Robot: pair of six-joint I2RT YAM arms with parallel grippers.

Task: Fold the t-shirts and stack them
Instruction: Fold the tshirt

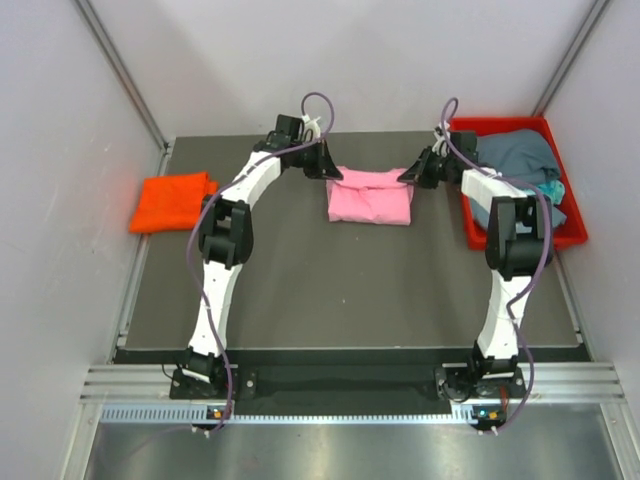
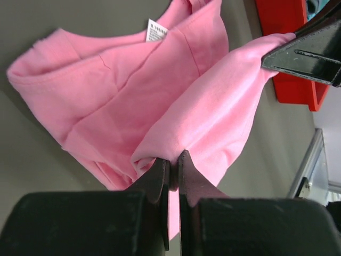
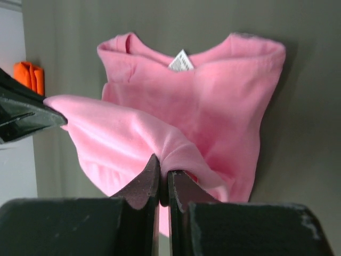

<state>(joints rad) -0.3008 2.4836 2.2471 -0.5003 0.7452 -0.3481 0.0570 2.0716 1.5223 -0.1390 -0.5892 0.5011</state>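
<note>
Two white robot arms rise from the near edge of a dark table [image 1: 350, 300] and reach toward its far side. There a pink shirt [image 1: 370, 200] lies in the middle, already doubled into a rough rectangle.

The step in hand looks like another fold of this shirt. Each claw has pinched one end of its near edge and carried it up and over toward the collar. The left claw [image 2: 173, 160] is closed tight, its two fingers nipping a bunched corner of pink cloth. The right claw [image 3: 162, 168] is closed the same way on the opposite corner. Between them the raised edge hangs in a soft, slack band above the rest of the shirt.

The next move, I judge, calls for both claws to travel the last little way together toward the far side at matching height and pace. They would need to keep the edge stretched enough to lie flat, then lower it and let go so the edges line up.

The shirt is light pink and soft, with creases. Its collar and a small white label [image 3: 181, 61] face up.

A folded orange shirt [image 1: 172, 202] lies at the table's left edge. At the far right corner a red tray [image 1: 475, 228] holds a crumpled grey-blue shirt [image 1: 515, 155] and a glimpse of a teal shirt [image 1: 552, 188], neither yet folded.
</note>
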